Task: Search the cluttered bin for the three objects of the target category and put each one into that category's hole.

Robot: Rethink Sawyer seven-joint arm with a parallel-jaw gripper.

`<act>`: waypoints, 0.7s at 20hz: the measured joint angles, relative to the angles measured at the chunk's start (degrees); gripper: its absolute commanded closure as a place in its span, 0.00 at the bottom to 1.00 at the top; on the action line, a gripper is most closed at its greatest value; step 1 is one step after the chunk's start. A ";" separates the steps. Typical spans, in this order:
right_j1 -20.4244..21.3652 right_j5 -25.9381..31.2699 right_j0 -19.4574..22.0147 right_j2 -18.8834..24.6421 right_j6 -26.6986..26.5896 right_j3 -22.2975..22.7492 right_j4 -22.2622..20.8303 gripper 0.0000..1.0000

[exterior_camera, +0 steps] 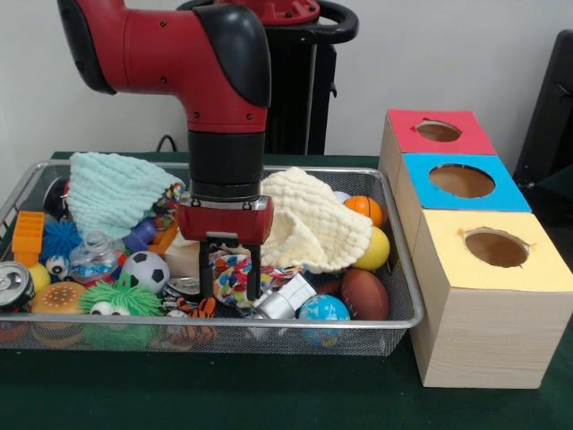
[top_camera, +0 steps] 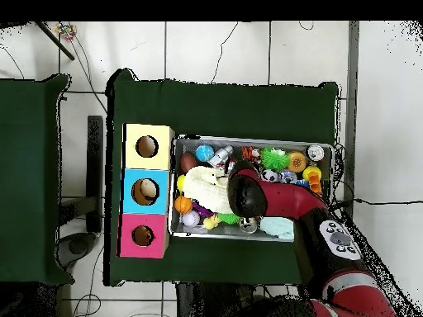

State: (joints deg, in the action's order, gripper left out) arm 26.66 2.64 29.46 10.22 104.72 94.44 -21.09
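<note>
Now the gripper is reaching down into the bin, its fingers straddling a multicoloured wad, about to grasp it for the red-topped hole.

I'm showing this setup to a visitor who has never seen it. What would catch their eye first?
Probably the big red and black arm plunging from above into the middle of the bin, its gripper straddling a colourful patterned bundle. Next, the row of three boxes beside the bin, topped red, blue and yellow, with the hole in the red one farthest from the front camera.
</note>
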 measured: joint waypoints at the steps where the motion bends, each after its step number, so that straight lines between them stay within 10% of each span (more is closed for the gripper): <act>1: -0.01 0.93 -0.25 -0.26 0.00 -0.17 0.00 0.00; 14: -1.43 14.54 -6.33 -4.63 0.00 -4.78 0.00 0.00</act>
State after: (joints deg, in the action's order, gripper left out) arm 25.23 17.17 23.14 5.59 104.72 89.66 -21.09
